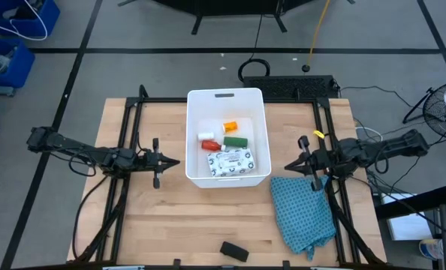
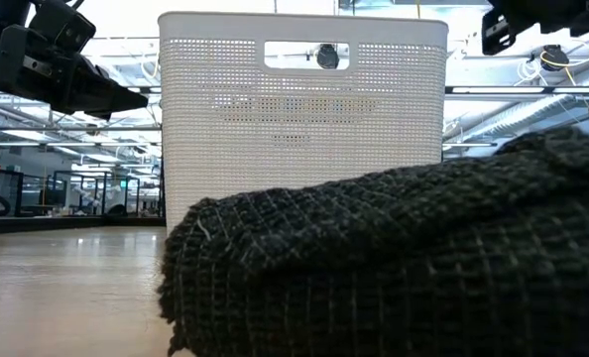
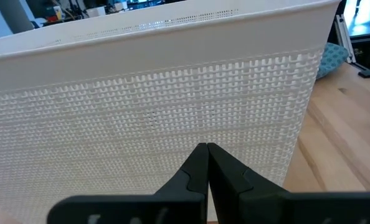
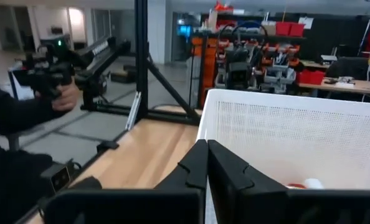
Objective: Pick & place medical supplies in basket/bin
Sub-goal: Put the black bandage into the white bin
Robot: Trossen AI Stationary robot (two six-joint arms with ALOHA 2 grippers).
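The white basket/bin (image 1: 227, 97) stands at the table's middle. In it lie a white printed packet (image 1: 230, 162), an orange vial (image 1: 230, 126), a green oblong (image 1: 236, 140), a red tube with a white cap (image 1: 210, 144) and a small white cylinder (image 1: 205, 136). A black oblong (image 1: 234, 250) lies flat on the table by the near edge. My left gripper (image 1: 176, 160) (image 3: 207, 149) is shut, just left of the bin's left wall, pointing at it. My right gripper (image 1: 287, 166) (image 4: 207, 144) is shut, right of the bin and above the height of its rim.
A teal checked cloth (image 1: 304, 214) lies crumpled on the table near the right front, under my right gripper's near side; the black oblong fills the low view's foreground (image 2: 394, 268). Bare wood lies left and in front of the bin. A person's arm (image 4: 23, 112) shows beyond the table.
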